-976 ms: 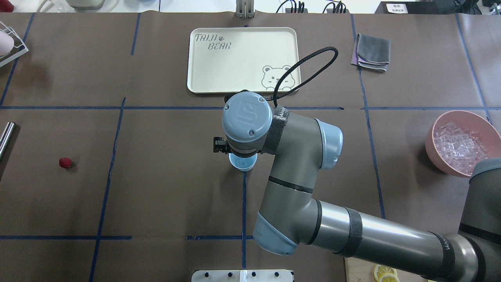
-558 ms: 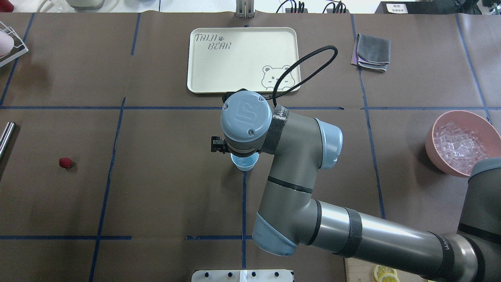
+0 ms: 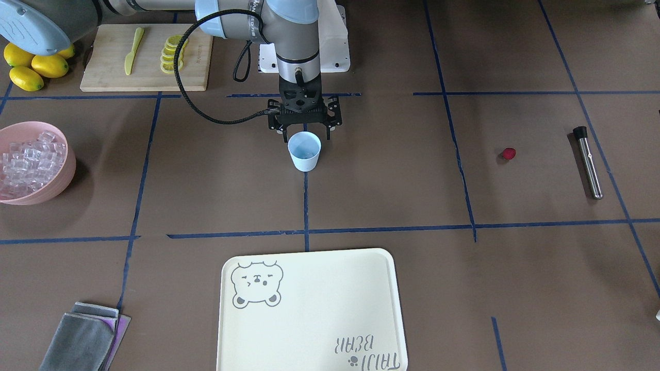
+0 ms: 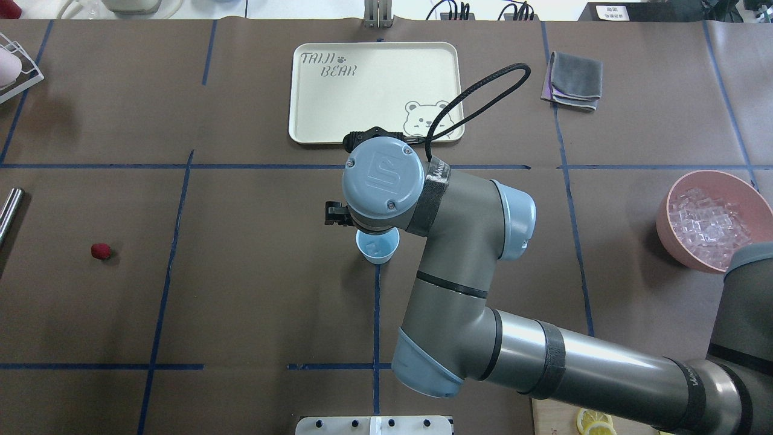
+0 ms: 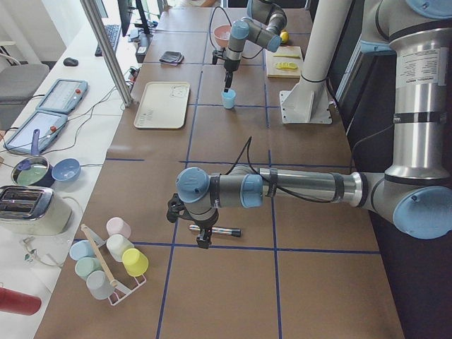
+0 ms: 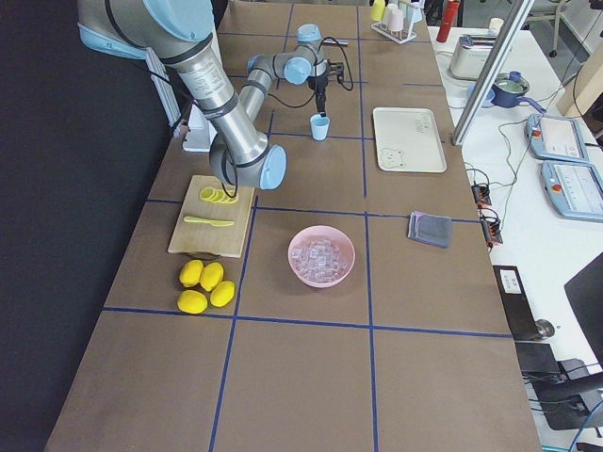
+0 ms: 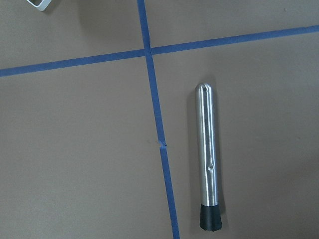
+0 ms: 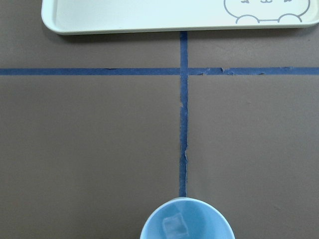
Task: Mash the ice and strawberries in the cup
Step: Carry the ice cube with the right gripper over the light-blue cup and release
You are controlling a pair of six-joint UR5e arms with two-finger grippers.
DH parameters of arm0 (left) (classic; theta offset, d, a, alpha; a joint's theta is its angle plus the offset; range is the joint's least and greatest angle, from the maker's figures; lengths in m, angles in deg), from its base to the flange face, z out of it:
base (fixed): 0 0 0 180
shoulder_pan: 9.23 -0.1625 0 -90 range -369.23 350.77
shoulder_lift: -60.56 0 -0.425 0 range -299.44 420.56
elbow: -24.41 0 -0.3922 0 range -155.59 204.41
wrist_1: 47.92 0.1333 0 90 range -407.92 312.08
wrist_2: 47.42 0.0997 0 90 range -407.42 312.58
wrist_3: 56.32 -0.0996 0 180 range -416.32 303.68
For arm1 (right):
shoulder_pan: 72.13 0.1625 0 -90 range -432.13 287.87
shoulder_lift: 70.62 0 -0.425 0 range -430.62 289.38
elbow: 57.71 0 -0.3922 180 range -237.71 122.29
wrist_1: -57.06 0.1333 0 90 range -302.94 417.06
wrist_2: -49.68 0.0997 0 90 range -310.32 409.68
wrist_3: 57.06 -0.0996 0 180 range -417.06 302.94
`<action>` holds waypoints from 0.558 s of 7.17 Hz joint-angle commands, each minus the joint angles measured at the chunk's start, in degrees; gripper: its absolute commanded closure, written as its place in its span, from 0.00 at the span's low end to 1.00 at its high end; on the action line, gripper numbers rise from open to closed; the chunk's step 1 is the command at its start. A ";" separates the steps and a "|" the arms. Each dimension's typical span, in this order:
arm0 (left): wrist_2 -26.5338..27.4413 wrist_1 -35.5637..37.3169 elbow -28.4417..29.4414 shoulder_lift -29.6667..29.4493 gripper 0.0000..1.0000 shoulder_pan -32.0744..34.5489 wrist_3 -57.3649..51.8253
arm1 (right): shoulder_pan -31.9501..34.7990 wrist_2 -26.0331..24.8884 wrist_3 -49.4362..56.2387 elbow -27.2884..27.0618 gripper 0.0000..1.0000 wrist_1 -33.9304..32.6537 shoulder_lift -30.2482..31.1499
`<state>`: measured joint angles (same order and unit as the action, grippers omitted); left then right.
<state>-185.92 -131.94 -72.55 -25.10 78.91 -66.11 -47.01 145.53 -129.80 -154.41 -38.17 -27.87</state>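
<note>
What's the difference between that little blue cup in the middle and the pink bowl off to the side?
The cup is pale blue; the bowl is pink. The cup is small, narrow and tapered; the bowl is far wider and rounder. The bowl is heaped with ice cubes; the cup shows just one cube. Both stand upright and open-topped.

Cup point(image 4: 377, 246): centre of the bench point(image 4: 253, 302), one ice cube point(image 8: 174, 225) inside; tray point(image 4: 362, 103) beyond it.
Strawberry point(image 4: 101, 251): well to the cup's left; rod point(image 3: 588, 165) farther left.
Bowl point(image 4: 671, 238): far right, filled with ice cubes point(image 4: 706, 220).
Cloth point(image 4: 575, 80): right of the tray.
</note>
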 commanded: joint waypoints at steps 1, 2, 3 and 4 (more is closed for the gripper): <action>0.07 0.00 -0.15 -0.12 0.00 -0.08 0.03 | 0.10 -0.23 -0.12 -0.85 0.01 0.13 1.02; -0.02 -0.09 -0.24 -0.30 0.00 -0.08 0.03 | 0.10 -0.23 -0.12 -0.94 0.01 0.22 1.98; -0.02 -0.09 -0.33 -0.39 0.00 -0.08 0.03 | 0.19 -0.23 -0.12 -0.94 0.01 0.22 2.34; -0.02 0.00 -0.33 -0.56 0.00 -0.08 0.03 | 0.36 -0.23 -0.12 -1.20 0.01 0.22 2.43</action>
<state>-185.93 -132.00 -72.83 -25.47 78.84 -66.08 -46.80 145.31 -129.92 -155.39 -37.97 -25.77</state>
